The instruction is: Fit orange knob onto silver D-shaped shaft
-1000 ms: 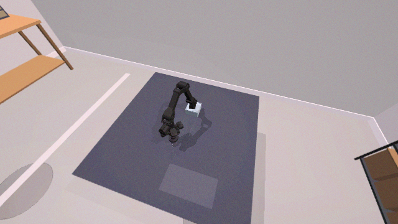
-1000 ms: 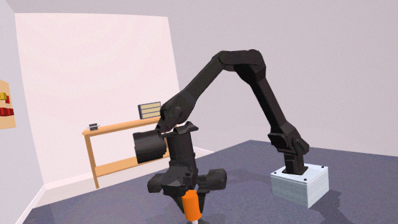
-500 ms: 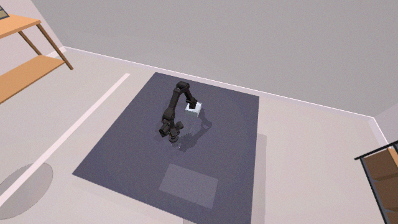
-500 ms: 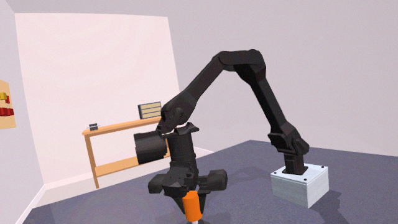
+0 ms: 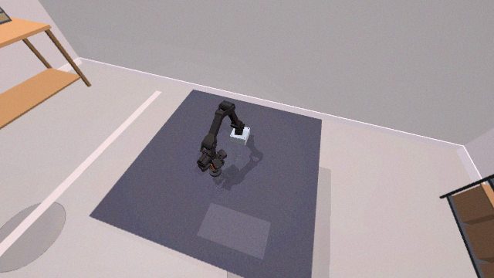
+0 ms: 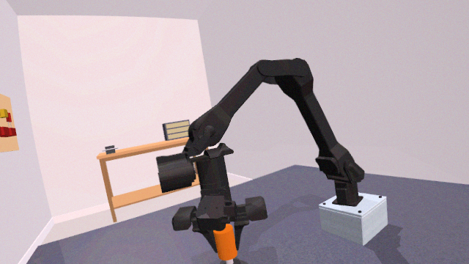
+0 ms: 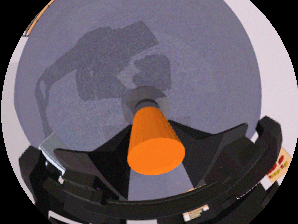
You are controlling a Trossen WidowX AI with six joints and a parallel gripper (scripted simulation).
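My gripper (image 6: 226,246) (image 7: 151,126) is shut on the orange knob (image 5: 213,167) (image 6: 225,238) (image 7: 156,156), with one finger on each side of it. The knob is over the round pedestal (image 5: 215,174) (image 7: 130,101), which is dark grey. In the exterior view a short piece of the silver shaft (image 6: 229,261) shows right below the knob, so the knob is not down on the pedestal. That view cuts off most of the pedestal. The knob's hole and both flat sides are hidden. Whether the shaft's tip is inside the hole, I cannot tell.
The arm's base stands on a white box (image 5: 238,137) (image 6: 341,224) on the dark mat (image 5: 285,154). A lighter rectangle (image 5: 235,231) lies on the mat's near part. A wooden table (image 6: 139,149) and a shelf unit (image 5: 472,205) stand well away.
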